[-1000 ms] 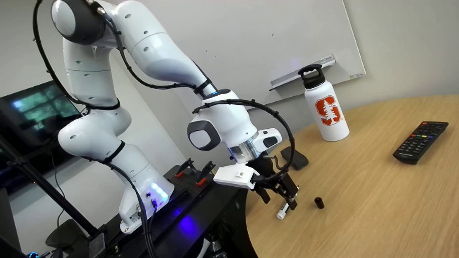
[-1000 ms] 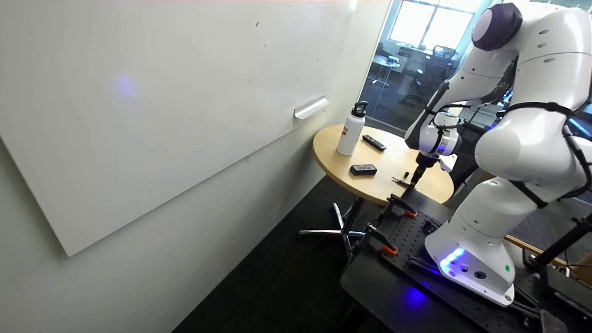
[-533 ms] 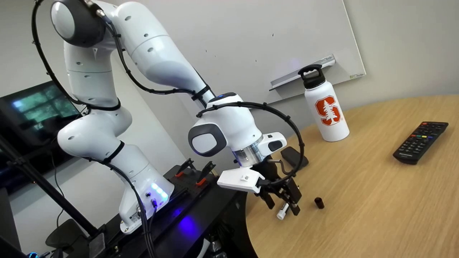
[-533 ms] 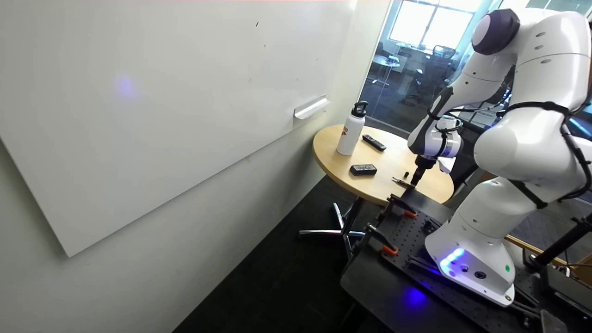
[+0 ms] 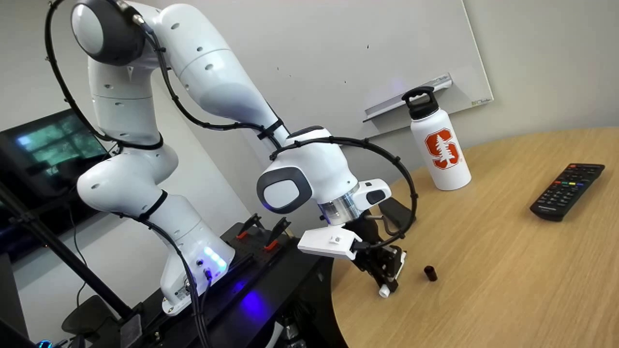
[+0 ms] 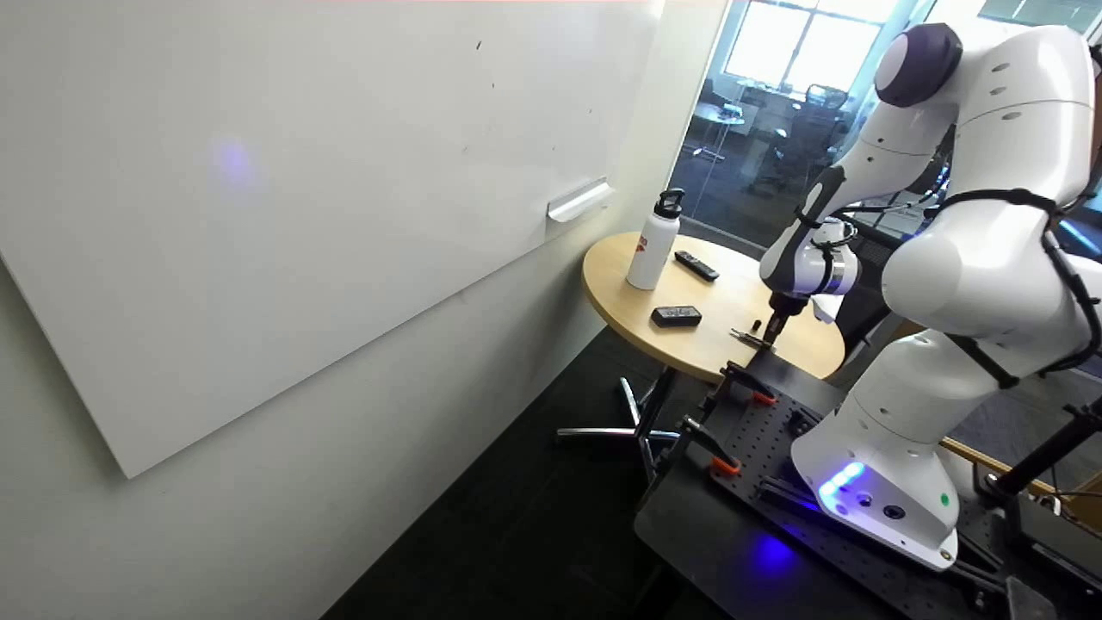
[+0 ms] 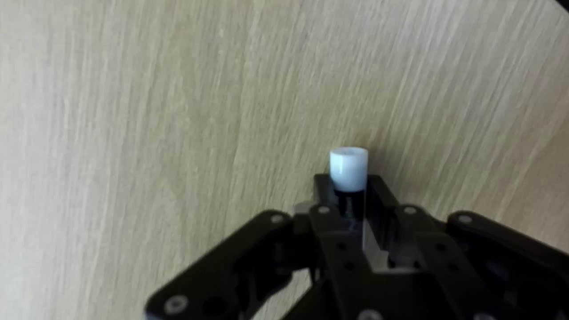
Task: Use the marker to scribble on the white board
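The gripper [image 7: 349, 183] is clamped on the marker [image 7: 349, 171], down at the worktop [image 5: 503, 285] (a small black cylinder [image 5: 430, 273] stands near it), while the white board [image 6: 344, 215] hangs on the wall [image 6: 344, 448], well apart.

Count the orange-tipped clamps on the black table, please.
2. One clamp sits near the wooden table; the other clamp sits farther from it, along the same edge of the black table. More may hide behind the arm's base.
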